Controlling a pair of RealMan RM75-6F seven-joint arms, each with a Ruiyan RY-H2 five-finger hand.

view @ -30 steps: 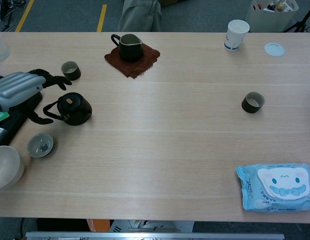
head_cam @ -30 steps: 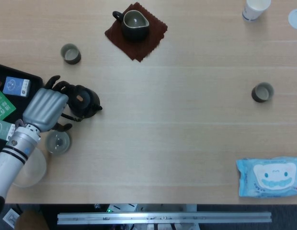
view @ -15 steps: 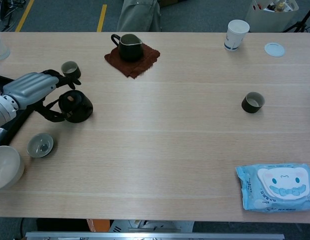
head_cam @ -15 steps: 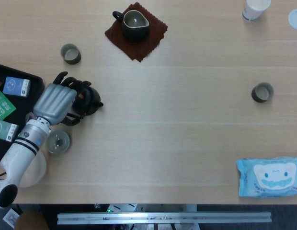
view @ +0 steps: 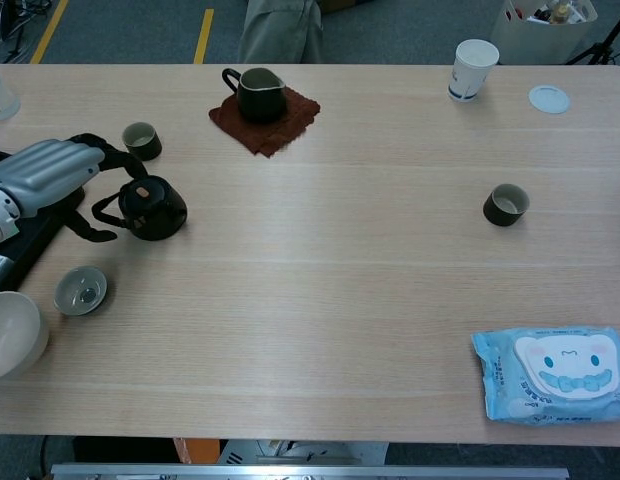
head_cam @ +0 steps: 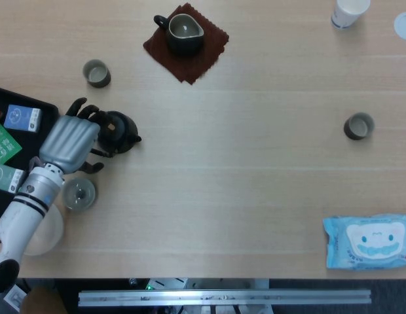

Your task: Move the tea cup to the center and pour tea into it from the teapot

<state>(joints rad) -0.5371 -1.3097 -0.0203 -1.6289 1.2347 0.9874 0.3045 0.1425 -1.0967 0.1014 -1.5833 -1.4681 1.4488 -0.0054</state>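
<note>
lab or workshop (yellow floor tape [view: 206, 22]), wooden table [view: 340, 260]

Light wood worktop [head_cam: 242, 163]. Black teapot [head_cam: 118, 131] just beside the left robot hand [head_cam: 69, 144]; tea cup [head_cam: 358, 125] and wipes pack [head_cam: 368, 241] well apart from it.

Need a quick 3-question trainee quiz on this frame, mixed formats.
1. True or false: the left hand is at the teapot.
2. What does the dark pitcher stand on? A) bare table B) red-brown cloth C) black tray
3. Fill in: the wet wipes pack lies near the table's front ____ corner in the chest view.

Key: 1 true; its fingers reach the handle side, though a firm grip cannot be confirmed. 2 B. 3 right.
</note>
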